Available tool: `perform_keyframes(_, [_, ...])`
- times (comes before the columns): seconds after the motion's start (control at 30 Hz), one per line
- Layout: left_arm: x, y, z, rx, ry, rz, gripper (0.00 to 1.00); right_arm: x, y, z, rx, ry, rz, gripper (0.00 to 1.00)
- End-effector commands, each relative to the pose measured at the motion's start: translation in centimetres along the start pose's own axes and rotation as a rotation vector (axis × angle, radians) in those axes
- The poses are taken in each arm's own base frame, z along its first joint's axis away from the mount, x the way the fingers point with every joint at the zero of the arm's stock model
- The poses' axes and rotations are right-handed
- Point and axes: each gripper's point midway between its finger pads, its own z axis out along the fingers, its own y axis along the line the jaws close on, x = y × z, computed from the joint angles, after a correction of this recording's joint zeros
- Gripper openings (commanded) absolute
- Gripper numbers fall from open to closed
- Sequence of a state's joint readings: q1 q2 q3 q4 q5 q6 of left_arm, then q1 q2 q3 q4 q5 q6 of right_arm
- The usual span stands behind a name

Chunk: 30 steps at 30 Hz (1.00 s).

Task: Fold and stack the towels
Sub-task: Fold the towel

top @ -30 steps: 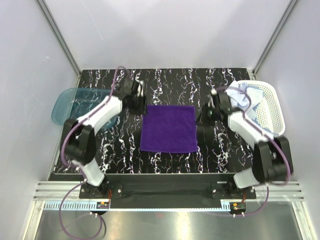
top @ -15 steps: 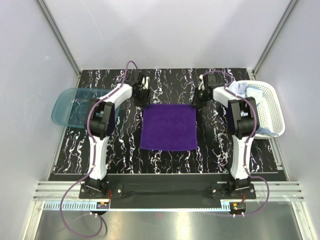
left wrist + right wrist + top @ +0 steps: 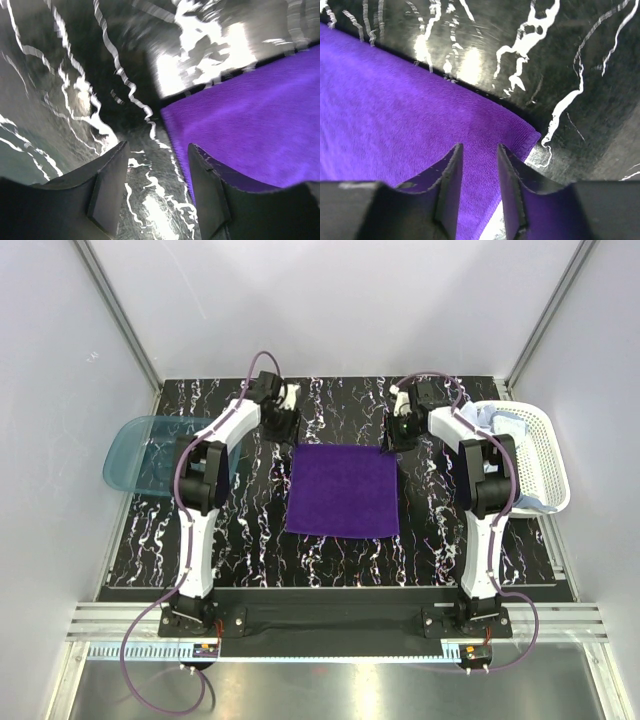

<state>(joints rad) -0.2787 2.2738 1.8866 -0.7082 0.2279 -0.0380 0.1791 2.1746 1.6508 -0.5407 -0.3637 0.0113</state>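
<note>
A deep purple towel (image 3: 343, 490) lies flat and unfolded in the middle of the black marbled table. My left gripper (image 3: 286, 426) is at its far left corner and stands open. In the left wrist view the left gripper (image 3: 156, 185) has bare table between its fingers, and the towel's edge (image 3: 250, 125) runs beside the right finger. My right gripper (image 3: 398, 432) is at the far right corner, open. In the right wrist view the right gripper (image 3: 477, 170) hangs just over that corner of the towel (image 3: 395, 110). Light blue and white towels (image 3: 503, 426) lie bunched in the basket.
A white mesh basket (image 3: 555, 465) stands at the table's right edge. A translucent teal tray (image 3: 135, 445) sits at the left edge. Grey walls close in the far side and both sides.
Both arms have stretched from beside the towel out to its far corners. The towel has shifted slightly to the right. Both grippers' fingers have spread a little wider.
</note>
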Motion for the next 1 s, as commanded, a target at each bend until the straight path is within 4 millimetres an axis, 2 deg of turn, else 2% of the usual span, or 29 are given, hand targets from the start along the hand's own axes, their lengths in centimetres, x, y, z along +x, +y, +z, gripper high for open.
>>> perform_keyframes(0.0, [-3.4,-1.4,-0.8,0.08,-0.077,0.107,0.56,-3.7,1.2,-3.6,-0.043,-0.084,-0.132,0.43])
perform_keyframes(0.23, [-3.2,-1.4,1.0,0.108,-0.06,0.156,0.56,-2.6,-0.8,-2.7,-0.046,0.003,-0.194,0.5])
perform_keyframes(0.47, [-2.5,-1.8,2.1,0.166,-0.031,0.198,0.55,-1.6,-1.5,-1.1,-0.106,0.067,-0.241,0.52])
perform_keyframes(0.53, [-2.9,-2.0,2.0,0.173,-0.031,0.203,0.55,-1.6,-1.8,-0.9,-0.109,0.079,-0.254,0.51])
perform_keyframes(0.67, [-3.0,-1.7,2.3,0.16,-0.022,0.198,0.5,-1.4,-2.6,-0.3,-0.118,0.1,-0.257,0.49])
perform_keyframes(0.77, [-3.4,-1.7,2.3,0.157,-0.029,0.198,0.42,-1.3,-3.3,-0.2,-0.114,0.105,-0.263,0.46])
perform_keyframes(0.83, [-3.5,-1.6,2.4,0.155,-0.029,0.196,0.38,-1.5,-3.4,-0.4,-0.122,0.099,-0.267,0.4])
perform_keyframes(0.97, [-3.5,-1.5,2.8,0.146,-0.022,0.179,0.35,-1.6,-3.1,-0.3,-0.146,0.095,-0.282,0.41])
